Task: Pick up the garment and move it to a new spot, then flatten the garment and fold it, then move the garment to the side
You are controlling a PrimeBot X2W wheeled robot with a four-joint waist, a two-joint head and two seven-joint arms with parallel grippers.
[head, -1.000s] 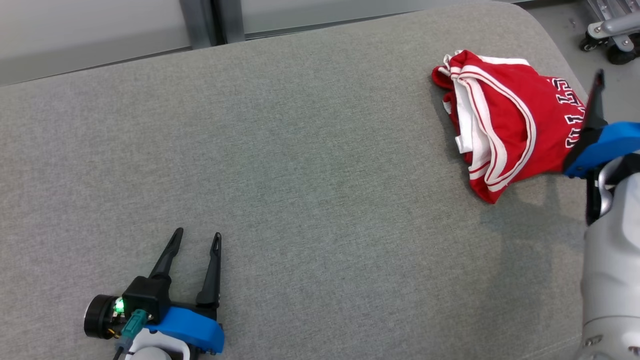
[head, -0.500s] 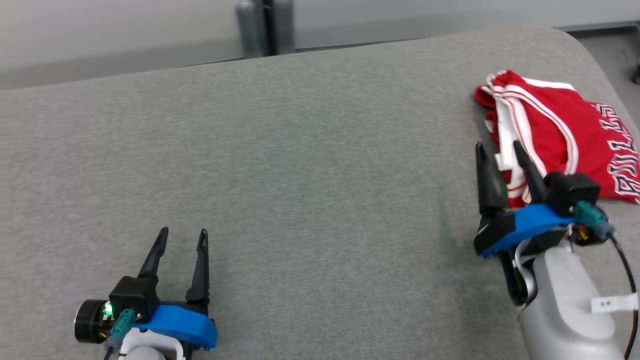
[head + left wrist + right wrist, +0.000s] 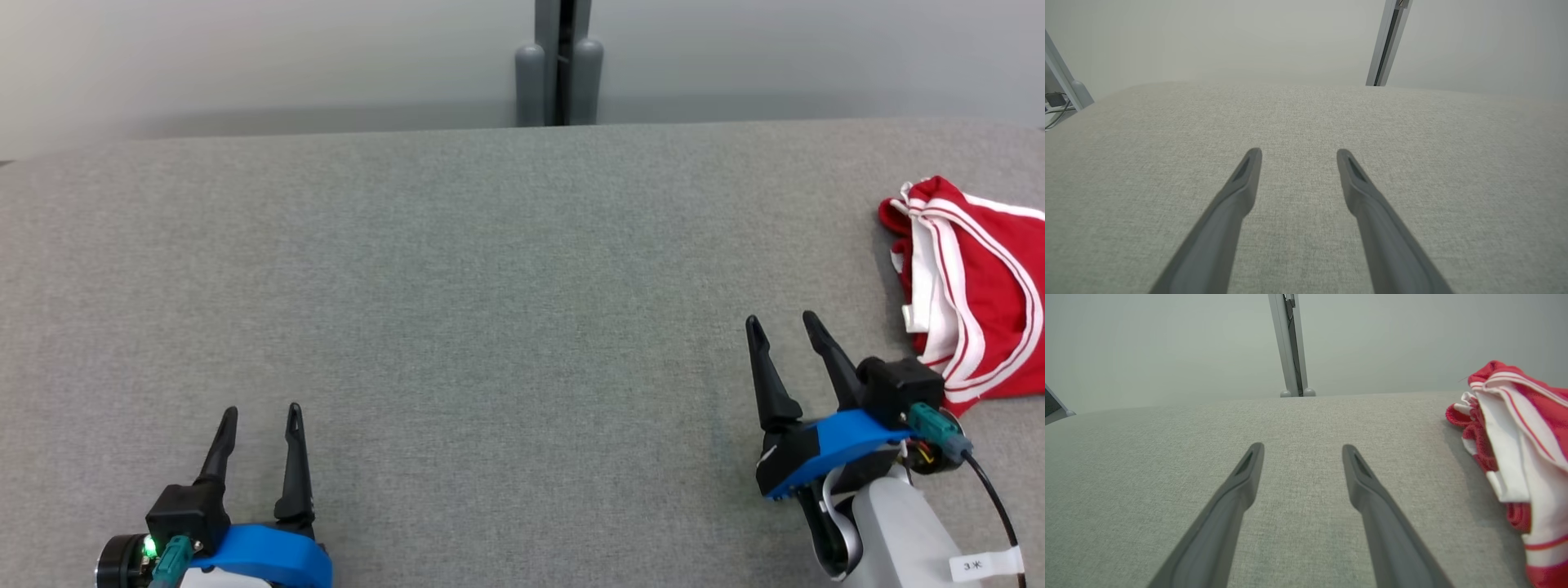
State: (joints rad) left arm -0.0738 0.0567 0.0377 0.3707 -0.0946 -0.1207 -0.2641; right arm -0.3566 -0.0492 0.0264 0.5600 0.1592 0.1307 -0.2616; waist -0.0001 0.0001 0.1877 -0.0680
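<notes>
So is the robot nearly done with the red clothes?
Pretty much, it seems. Done: the red-and-white sports garment lies bundled in layers at the far right of the grey fabric-covered table, so it looks folded and moved aside, if roughly. In hand: nothing; the left gripper and right gripper are both open, empty and apart from it. Left: maybe only a neater fold.

A grey fabric-covered counter [image 3: 490, 286] stretches wide under soft, even light. Behind its far edge runs a plain pale wall [image 3: 245, 65], split at 12 o'clock by a dark-seamed metal upright [image 3: 562, 57] flanked at its foot by two rounded grey posts [image 3: 529, 82].
</notes>
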